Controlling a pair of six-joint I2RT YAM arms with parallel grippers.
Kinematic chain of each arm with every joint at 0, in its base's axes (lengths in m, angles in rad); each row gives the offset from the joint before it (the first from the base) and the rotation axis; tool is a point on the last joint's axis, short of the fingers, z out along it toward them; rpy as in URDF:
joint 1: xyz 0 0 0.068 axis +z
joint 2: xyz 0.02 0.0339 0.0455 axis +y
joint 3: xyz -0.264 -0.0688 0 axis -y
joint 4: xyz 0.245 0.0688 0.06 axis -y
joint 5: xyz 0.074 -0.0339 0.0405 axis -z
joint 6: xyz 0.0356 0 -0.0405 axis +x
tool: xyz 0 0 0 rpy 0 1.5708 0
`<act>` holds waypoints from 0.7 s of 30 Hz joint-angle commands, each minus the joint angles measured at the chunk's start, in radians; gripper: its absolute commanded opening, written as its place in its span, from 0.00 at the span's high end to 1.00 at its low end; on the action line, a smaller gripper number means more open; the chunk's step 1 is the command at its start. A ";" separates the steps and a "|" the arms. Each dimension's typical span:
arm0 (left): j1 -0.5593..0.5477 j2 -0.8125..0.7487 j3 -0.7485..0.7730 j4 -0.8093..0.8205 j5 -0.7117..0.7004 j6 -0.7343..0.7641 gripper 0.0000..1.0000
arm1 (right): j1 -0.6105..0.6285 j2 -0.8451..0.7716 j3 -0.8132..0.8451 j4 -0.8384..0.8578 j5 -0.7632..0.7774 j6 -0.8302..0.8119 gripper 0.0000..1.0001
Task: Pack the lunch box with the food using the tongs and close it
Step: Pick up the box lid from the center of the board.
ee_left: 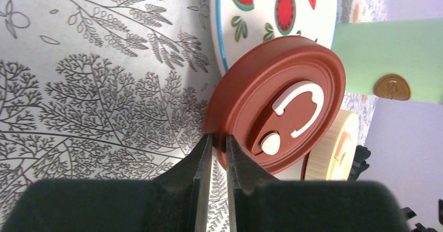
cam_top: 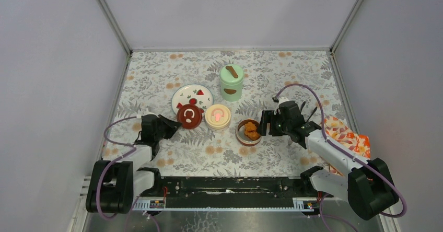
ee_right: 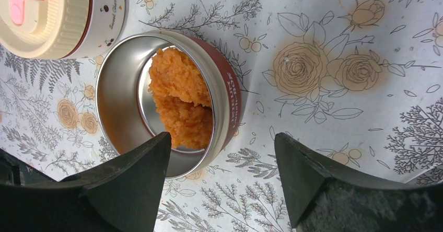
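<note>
Left gripper – fingers pressed together on the rim of the dark-red lid, lower centre of the left wrist view. Right gripper – spread wide, holding nothing. The open steel bowl of orange fried chunks sits centre-left in the right wrist view.

Floral table, plate, green jar, cream-lidded bowl, open bowl

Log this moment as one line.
left tool: shut on rim of dark-red lid | right tool: open, beside uncovered steel bowl | contents: orange chunks | cream lid: on its bowl
</note>
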 commanded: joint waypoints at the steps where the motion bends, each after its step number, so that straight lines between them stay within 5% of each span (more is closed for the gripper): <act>1: 0.005 -0.063 -0.003 0.011 0.042 -0.028 0.95 | -0.003 0.018 0.013 0.014 -0.039 0.015 0.20; 21: 0.002 -0.269 0.065 -0.177 0.154 -0.100 1.00 | 0.002 0.075 -0.022 0.180 -0.234 0.126 0.19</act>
